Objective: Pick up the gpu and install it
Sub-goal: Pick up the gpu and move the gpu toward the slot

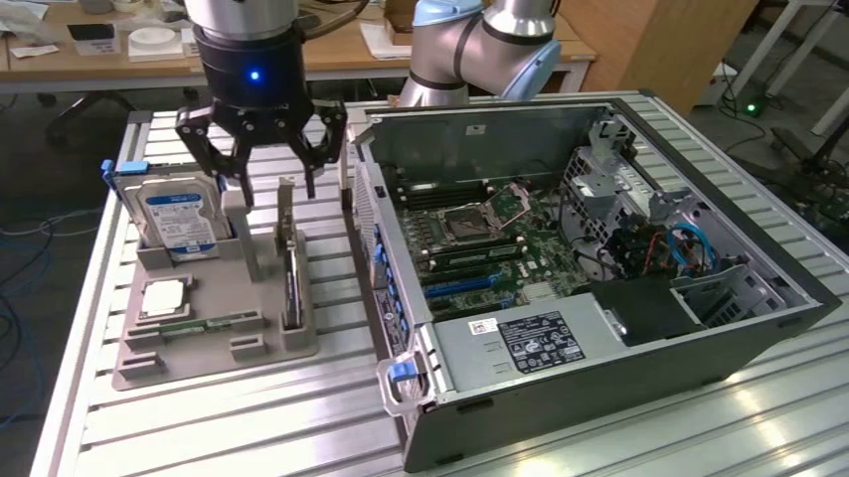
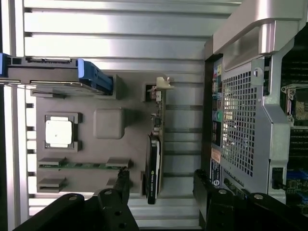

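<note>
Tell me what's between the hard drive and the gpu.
A raised grey block of the tray, seen in the exterior view; hard drive and gpu stand either side.

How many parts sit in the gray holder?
4. The hard drive stands at the holder's far end, the CPU lies in front of it, the memory stick lies nearer still, and the gpu stands on edge on the case side. Nothing looks hidden.

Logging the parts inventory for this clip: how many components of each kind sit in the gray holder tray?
Hard drive: 1
gpu: 1
Processor chip: 1
Memory stick: 1
Total: 4
</note>
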Robot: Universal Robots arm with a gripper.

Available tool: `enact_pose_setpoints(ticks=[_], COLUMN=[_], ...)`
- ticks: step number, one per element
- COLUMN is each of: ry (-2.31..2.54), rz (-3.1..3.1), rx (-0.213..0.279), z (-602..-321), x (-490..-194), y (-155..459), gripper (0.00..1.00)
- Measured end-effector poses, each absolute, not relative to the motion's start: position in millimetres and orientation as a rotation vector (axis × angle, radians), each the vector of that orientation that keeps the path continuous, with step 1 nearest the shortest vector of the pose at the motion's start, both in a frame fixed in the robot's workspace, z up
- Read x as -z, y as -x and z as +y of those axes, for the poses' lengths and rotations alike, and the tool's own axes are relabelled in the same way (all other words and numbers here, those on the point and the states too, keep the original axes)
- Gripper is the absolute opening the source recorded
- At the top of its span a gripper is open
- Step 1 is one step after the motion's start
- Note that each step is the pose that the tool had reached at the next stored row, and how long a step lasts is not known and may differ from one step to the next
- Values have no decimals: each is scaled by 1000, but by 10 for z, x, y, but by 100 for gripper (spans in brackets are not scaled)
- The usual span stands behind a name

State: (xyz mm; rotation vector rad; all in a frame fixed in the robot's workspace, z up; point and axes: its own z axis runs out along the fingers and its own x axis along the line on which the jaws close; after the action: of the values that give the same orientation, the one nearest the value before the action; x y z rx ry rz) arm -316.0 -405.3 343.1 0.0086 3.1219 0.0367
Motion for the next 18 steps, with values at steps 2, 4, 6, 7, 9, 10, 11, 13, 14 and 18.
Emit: enact_pose_setpoints(ticks=[2, 4, 6, 7, 9, 10, 11, 13, 14, 18], ry=[-9, -9, -9, -9, -9, -9, -9, -9, -9, -17], rz=[3122, 3122, 3122, 3122, 3122, 3122, 3122, 3122, 3122, 3122], rx=[-37, -37, -37, -37, -37, -37, -37, -37, -37, -36], z=[-4053, -4053, -4053, -4053, -4053, -4053, -4053, -4053, -4053, -4053], x=[-3395, -3358, -3321, -3303, -3268, -3249, -3233, -3194, -3176, -3104], y=[3160, 3160, 3160, 3160, 3160, 3160, 3160, 3160, 3160, 3160], gripper=[65, 65, 65, 65, 65, 65, 65, 65, 65, 65])
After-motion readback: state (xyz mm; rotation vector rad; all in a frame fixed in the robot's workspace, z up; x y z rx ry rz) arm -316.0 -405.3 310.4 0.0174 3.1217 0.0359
